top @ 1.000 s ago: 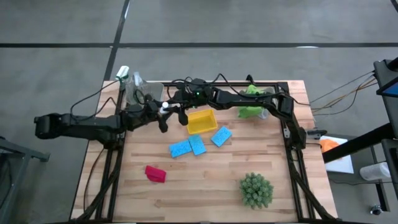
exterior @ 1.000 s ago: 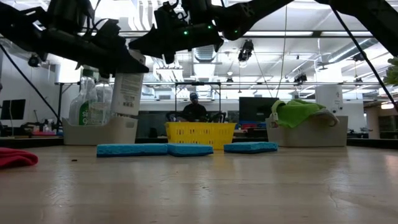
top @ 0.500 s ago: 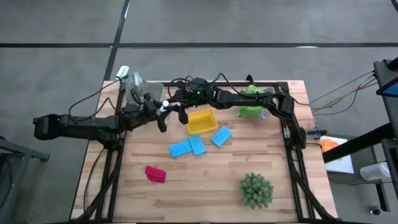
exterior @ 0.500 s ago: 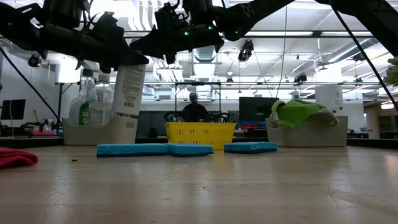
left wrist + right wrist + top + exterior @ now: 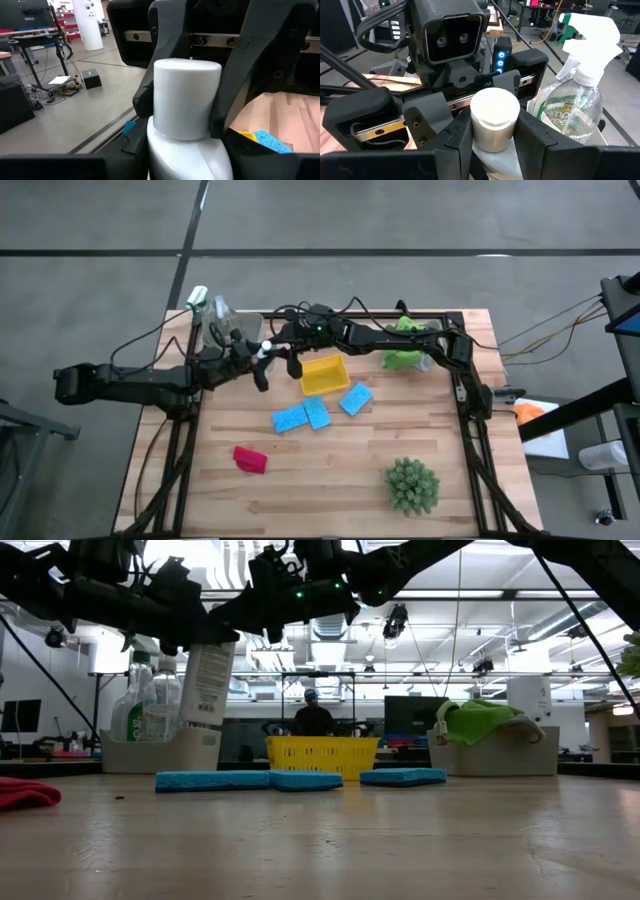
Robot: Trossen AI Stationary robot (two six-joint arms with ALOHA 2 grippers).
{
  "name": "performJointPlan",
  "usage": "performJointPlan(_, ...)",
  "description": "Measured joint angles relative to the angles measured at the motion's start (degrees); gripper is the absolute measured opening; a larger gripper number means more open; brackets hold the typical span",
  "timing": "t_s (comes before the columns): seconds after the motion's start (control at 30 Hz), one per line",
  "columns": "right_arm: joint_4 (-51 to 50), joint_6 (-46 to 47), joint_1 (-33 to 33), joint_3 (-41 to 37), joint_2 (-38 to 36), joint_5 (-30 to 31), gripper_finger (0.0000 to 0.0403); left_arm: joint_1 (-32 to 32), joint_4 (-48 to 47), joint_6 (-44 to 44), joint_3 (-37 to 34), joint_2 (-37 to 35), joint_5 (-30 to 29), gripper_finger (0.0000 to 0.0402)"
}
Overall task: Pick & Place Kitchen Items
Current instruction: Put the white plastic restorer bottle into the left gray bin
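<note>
The wooden table [image 5: 330, 480] carries everything, and both dark arms meet above its back half. The left gripper [image 5: 250, 360] and the right gripper [image 5: 285, 355] face each other over one small white bottle [image 5: 207, 680], which hangs nearly upright in the air, well above the tabletop. The right gripper's fingers are narrowed on the bottle's cap. The left gripper's fingers appear pressed against the bottle's body below it. I judge this to be a handover, with both arms gripping so that the bottle cannot drop while it changes sides.

A grey bin [image 5: 160, 750] at the table's back left corner holds the spray bottle [image 5: 140, 705], standing upright, with another clear container beside it. It looks like the likely destination for the white bottle, which hangs near it. A matching bin [image 5: 500, 755] at the back right holds a green cloth [image 5: 480, 720], heaped above its rim.

The spiky plant [image 5: 412, 485] sits near the front right. The yellow tray [image 5: 325, 375] lies just beside the grippers, and I see nothing in it. Three blue sponges [image 5: 305, 415] lie loose in front of it, two touching and one apart. A red cloth [image 5: 250, 459] lies crumpled near the front left.
</note>
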Motion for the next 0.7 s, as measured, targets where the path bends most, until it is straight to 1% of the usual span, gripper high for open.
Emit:
performJointPlan(0.07, 0.4, 0.1, 0.0, 0.0, 0.0, 0.1, 0.0105, 0.0, 0.0, 0.1, 0.0, 0.0, -0.3, 0.0123)
performJointPlan(0.1, 0.5, 0.2, 0.0, 0.1, 0.0, 0.1, 0.0111, 0.0, 0.0, 0.3, 0.0, 0.0, -0.4, 0.0122)
performJointPlan(0.13, 0.3, 0.5, 0.0, 0.4, 0.0, 0.1, 0.0125, 0.0, 0.0, 0.5, 0.0, 0.0, -0.4, 0.0122)
performJointPlan(0.27, 0.4, 1.3, 0.1, 1.6, 0.0, 1.6, 0.0218, 0.1, 0.0, 0.9, 0.0, -0.1, -1.1, 0.0122)
performJointPlan(0.33, 0.8, 1.3, 0.1, 2.4, -0.1, 1.6, 0.0263, 0.1, -0.3, 0.9, 0.0, -0.1, -2.3, 0.0122)
performJointPlan(0.43, 2.6, 1.1, 0.2, 3.1, -0.2, 1.7, 0.0313, 0.1, -0.2, 0.9, -0.1, -0.1, -4.1, 0.0128)
performJointPlan(0.5, 5.3, 1.1, 0.2, 3.1, -0.2, 1.6, 0.0331, 0.1, 0.1, 0.9, -0.3, -0.1, -4.8, 0.0129)
performJointPlan(0.57, 9.0, 1.1, 0.1, 2.6, -0.2, 1.0, 0.0338, 0.1, 0.1, 0.9, -0.4, -0.1, -5.3, 0.0126)
performJointPlan(0.7, 20.2, 1.6, 0.3, 0.0, -0.2, -4.1, 0.0341, 0.1, 0.6, 0.9, -0.4, -0.1, -5.5, 0.0122)
